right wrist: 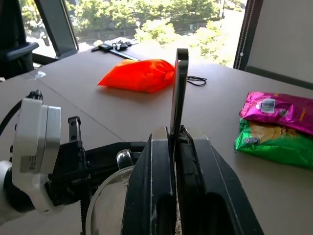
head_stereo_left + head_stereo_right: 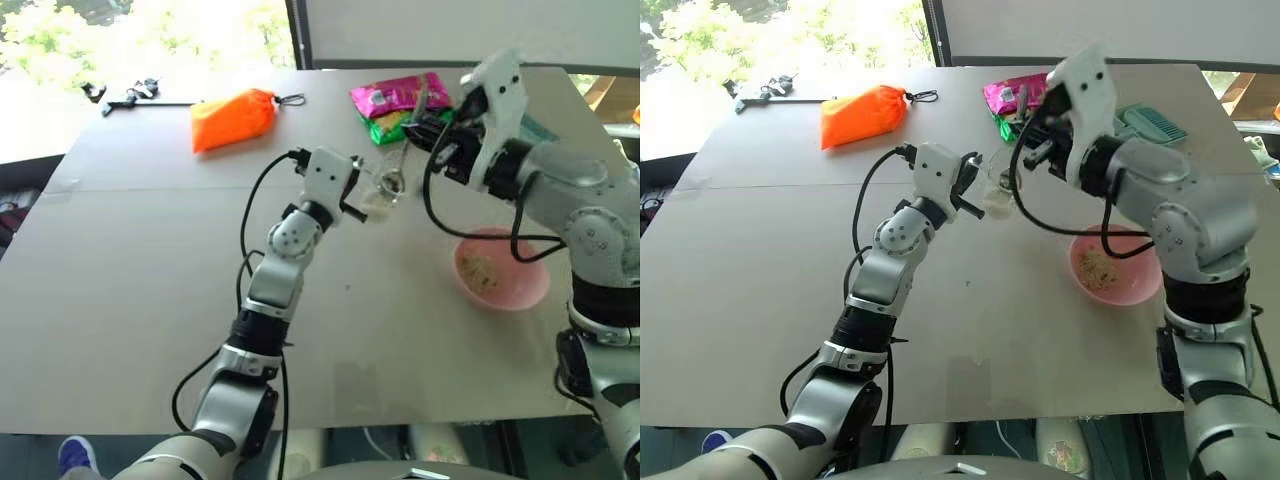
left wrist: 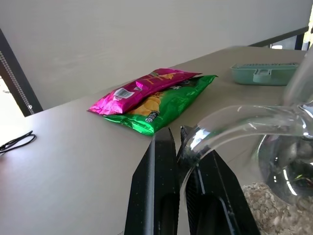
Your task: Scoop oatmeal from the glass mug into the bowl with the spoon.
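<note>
Two grippers work at table centre: left gripper (image 3: 177, 147) pinches the mug (image 2: 381, 192) handle, right gripper (image 1: 175, 142) clamps the spoon (image 2: 397, 170), dipped inside. Next: carry oatmeal (image 3: 271, 208) to the bowl (image 2: 520, 292) at four o'clock.

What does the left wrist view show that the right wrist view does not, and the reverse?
Left wrist view alone: the oatmeal inside the glass mug, the left end effector shut on the mug's handle, and a teal box at the far edge of the table.

Right wrist view alone: the right end effector shut on the spoon handle, an orange pouch, and trees through the window.

Both: the pink and green snack packets, the mug's rim, and the table.
</note>
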### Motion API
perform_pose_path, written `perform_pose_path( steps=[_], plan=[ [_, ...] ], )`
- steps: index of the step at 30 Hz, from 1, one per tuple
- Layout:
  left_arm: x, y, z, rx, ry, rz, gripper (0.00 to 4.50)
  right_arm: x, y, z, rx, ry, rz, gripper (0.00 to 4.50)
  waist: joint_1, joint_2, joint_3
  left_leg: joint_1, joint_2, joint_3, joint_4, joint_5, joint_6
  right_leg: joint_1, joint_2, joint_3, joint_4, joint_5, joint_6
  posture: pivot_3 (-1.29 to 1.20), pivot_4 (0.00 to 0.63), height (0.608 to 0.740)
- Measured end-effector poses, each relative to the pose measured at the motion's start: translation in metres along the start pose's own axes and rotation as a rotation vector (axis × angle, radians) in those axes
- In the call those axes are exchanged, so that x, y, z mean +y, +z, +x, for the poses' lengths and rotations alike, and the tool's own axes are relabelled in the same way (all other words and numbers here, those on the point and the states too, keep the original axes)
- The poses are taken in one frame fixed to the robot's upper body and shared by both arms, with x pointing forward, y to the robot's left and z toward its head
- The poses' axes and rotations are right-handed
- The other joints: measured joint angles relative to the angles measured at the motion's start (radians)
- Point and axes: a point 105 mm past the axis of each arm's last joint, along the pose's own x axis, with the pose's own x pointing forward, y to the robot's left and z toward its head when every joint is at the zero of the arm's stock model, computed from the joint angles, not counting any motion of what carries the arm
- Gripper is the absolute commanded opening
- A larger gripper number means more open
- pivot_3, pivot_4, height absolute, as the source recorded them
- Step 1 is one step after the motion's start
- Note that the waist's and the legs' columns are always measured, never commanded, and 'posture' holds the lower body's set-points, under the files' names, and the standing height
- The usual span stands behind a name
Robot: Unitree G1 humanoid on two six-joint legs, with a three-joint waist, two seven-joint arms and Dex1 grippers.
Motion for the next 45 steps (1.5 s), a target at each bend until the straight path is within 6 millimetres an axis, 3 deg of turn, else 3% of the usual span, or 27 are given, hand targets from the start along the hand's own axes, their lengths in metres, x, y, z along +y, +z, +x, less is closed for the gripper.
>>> perform_pose_path(
  steps=[4, 9, 17, 26, 34, 45],
  plan=[
    [0.000, 0.000, 0.000, -0.001, 0.006, -0.006, 0.03, 0.013, -0.018, 0.003, 0.033, 0.052, -0.056, 0.00, -0.001, 0.000, 0.000, -0.001, 0.000, 0.000, 0.002, 0.000, 0.000, 0.000, 0.000, 0.000, 0.002, 0.000, 0.000, 0.00, 0.150, 0.740],
    [0.000, 0.001, 0.000, -0.005, 0.011, -0.002, 0.03, 0.012, -0.019, 0.004, 0.033, 0.046, 0.098, 0.00, 0.000, 0.000, 0.000, 0.000, 0.000, -0.001, 0.002, 0.000, 0.000, 0.000, 0.000, -0.001, 0.002, 0.000, 0.000, 0.00, 0.150, 0.740],
    [-0.003, -0.004, 0.003, 0.005, 0.009, 0.003, 0.03, -0.013, -0.006, 0.001, 0.027, -0.030, 0.466, 0.00, 0.000, 0.000, 0.000, -0.001, 0.000, -0.002, 0.002, 0.000, 0.000, 0.000, 0.000, -0.002, 0.002, 0.000, 0.000, 0.00, 0.150, 0.740],
    [-0.005, -0.010, 0.008, 0.029, 0.000, -0.001, 0.03, -0.035, -0.009, -0.003, 0.052, -0.111, 0.683, 0.00, -0.001, 0.000, 0.000, -0.001, 0.000, -0.002, 0.002, 0.000, 0.000, 0.000, 0.000, -0.002, 0.003, 0.000, 0.000, 0.00, 0.150, 0.740],
    [-0.028, -0.002, 0.028, 0.042, -0.078, -0.023, 0.03, -0.060, -0.014, -0.026, 0.063, -0.190, 0.769, 0.00, 0.000, 0.000, 0.000, -0.003, -0.001, -0.002, 0.002, 0.000, 0.000, 0.000, -0.001, -0.002, 0.006, 0.000, 0.000, 0.00, 0.150, 0.740],
    [-0.062, 0.000, 0.042, 0.053, -0.189, -0.053, 0.03, -0.079, -0.016, -0.053, 0.058, -0.276, 0.779, 0.00, 0.000, 0.001, 0.000, -0.014, -0.002, -0.002, 0.011, 0.000, 0.000, -0.009, -0.002, -0.003, 0.014, 0.000, 0.000, 0.00, 0.150, 0.740]
  ],
)
